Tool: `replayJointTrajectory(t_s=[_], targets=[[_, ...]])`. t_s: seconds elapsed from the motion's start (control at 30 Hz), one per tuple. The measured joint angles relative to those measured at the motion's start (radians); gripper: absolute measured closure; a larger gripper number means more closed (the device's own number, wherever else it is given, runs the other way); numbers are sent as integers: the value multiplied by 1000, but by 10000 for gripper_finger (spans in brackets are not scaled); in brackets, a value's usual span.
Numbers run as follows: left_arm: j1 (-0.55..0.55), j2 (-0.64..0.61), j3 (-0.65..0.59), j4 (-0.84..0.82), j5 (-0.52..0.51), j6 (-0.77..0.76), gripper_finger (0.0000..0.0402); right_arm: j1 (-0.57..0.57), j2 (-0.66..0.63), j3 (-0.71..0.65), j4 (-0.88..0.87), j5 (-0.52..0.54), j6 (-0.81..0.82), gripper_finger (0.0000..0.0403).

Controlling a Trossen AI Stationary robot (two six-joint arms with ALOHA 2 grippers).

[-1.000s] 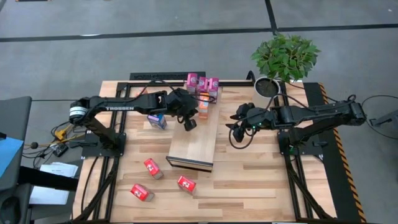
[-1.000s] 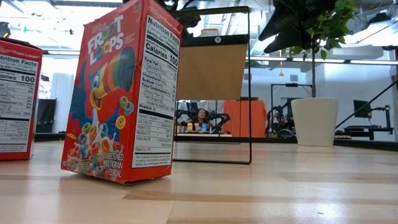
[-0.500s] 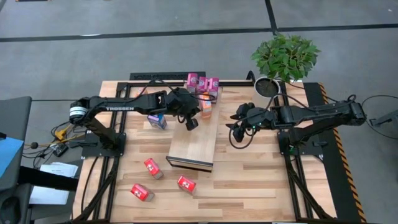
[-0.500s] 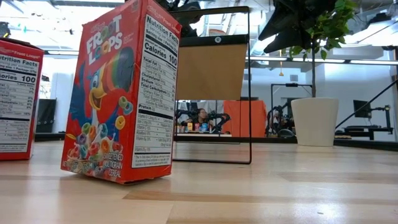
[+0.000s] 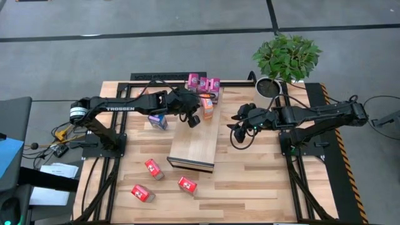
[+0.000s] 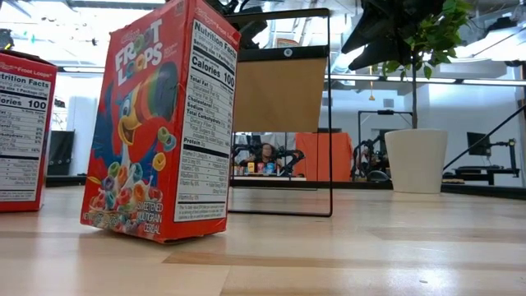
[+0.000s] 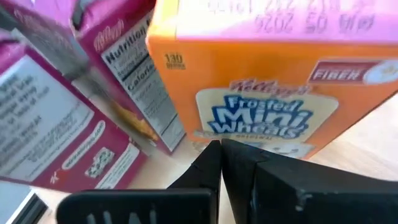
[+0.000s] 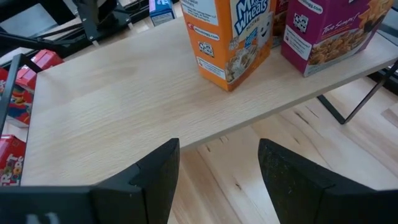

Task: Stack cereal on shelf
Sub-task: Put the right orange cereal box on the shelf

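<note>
The shelf (image 5: 195,142) is a pale wooden plank on a black wire frame in the table's middle. An orange cereal box (image 5: 205,105) stands upright on its far part, also in the right wrist view (image 8: 233,37). Magenta boxes (image 5: 212,84) stand at the shelf's far end. A blue box (image 5: 157,120) stands on the table left of the shelf. Three red boxes (image 5: 153,167) stand on the near left of the table. My left gripper (image 5: 194,118) is shut, just left of the orange box. My right gripper (image 5: 237,129) is open and empty right of the shelf. My left gripper's shut fingertips (image 7: 219,149) point slanting down at the orange box's printed front face (image 7: 249,134), near its bottom edge, from the table's near-left side. I cannot tell whether they touch it. The box stands upright on the shelf top.
A potted plant (image 5: 286,57) stands at the table's far right corner. In the low view a red Froot Loops box (image 6: 160,123) stands close to the camera, with another red box (image 6: 20,131) at its left. Bare shelf top lies near of the orange box.
My left gripper has moved a little toward the table's far right, closer to the orange box, with its fingers staying shut. My right arm has kept still.
</note>
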State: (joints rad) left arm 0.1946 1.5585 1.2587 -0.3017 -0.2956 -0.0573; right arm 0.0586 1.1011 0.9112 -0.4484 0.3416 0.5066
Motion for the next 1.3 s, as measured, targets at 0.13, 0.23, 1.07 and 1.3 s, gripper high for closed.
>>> replayJointTrajectory(t_s=[0.13,0.23,1.07,1.3], targets=[[2,16,1,40,22,7,400,0,0,0,0,0,-1,158],[2,36,3,79,32,1,400,0,0,0,-3,0,-1,158],[2,40,1,50,113,-45,400,0,0,0,-8,1,-2,158],[2,40,1,75,130,-45,400,-34,0,0,59,47,-21,158]])
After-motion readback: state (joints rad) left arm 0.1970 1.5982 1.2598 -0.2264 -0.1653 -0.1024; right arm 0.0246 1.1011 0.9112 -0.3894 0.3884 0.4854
